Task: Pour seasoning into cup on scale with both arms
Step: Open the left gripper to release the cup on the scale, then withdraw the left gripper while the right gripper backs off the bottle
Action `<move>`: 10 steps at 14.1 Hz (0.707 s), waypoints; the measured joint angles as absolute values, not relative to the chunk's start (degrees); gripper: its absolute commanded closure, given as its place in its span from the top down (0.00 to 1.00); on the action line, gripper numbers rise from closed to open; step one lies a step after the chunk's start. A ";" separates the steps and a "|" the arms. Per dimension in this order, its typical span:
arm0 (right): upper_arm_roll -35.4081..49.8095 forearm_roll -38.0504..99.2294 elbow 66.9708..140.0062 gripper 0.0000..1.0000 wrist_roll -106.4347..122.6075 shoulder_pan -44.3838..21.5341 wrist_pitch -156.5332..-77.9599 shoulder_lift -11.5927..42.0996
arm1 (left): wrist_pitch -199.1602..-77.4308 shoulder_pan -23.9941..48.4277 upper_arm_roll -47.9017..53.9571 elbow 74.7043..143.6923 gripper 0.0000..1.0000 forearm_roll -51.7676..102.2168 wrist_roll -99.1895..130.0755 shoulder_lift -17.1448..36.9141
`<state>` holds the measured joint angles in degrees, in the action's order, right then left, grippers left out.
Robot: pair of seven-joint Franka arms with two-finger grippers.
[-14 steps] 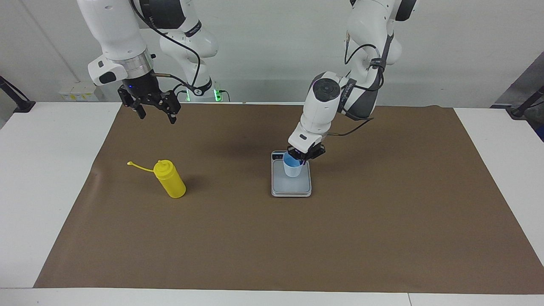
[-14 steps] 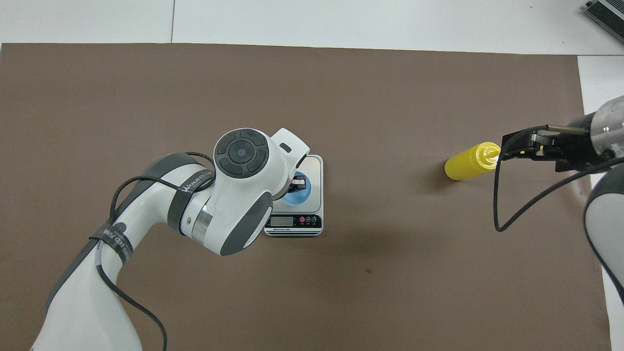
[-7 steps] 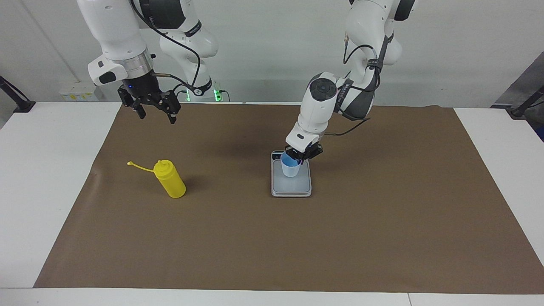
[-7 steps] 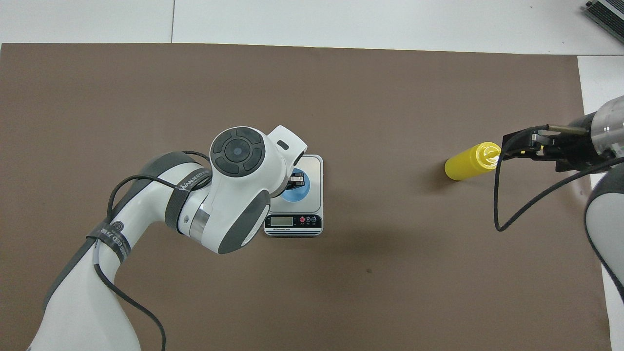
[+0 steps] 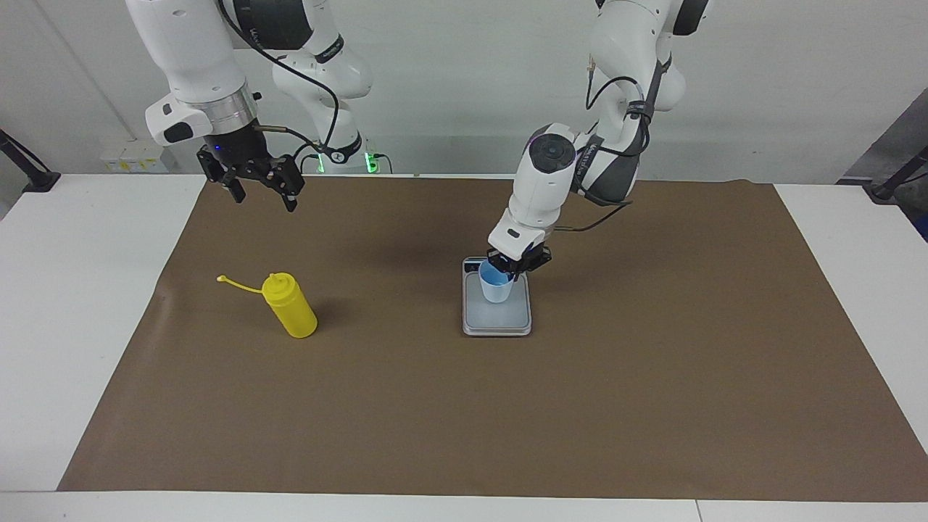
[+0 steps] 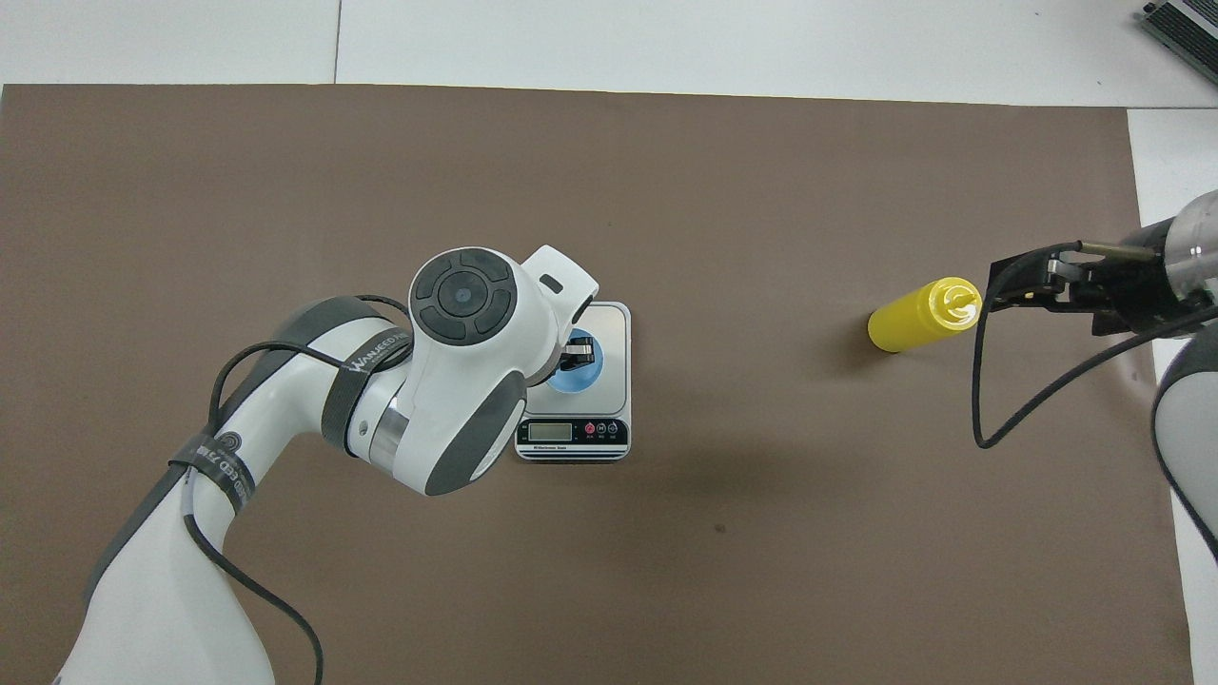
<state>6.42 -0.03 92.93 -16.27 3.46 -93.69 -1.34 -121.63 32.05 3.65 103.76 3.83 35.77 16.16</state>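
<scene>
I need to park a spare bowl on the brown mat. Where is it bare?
Bare: the wide stretch between the yellow squeeze bottle and the scale, and everything farther from the robots than both. Crowded: the scale, where the left gripper sits at the blue cup.

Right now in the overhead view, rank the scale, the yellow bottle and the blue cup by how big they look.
1. scale, largest.
2. yellow bottle, though it stands upright and shows foreshortened.
3. blue cup, smallest, partly hidden under the left gripper.
</scene>
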 measured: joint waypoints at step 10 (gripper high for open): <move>6.41 -0.03 93.00 1.00 -16.01 3.93 -93.69 -1.34 | -115.90 26.47 2.32 99.93 1.00 2.06 33.62 9.73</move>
<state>6.41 -0.03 93.00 -16.01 3.93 -93.69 -1.34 -115.90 26.47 2.32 99.93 2.06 33.62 9.73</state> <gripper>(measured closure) 0.000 0.000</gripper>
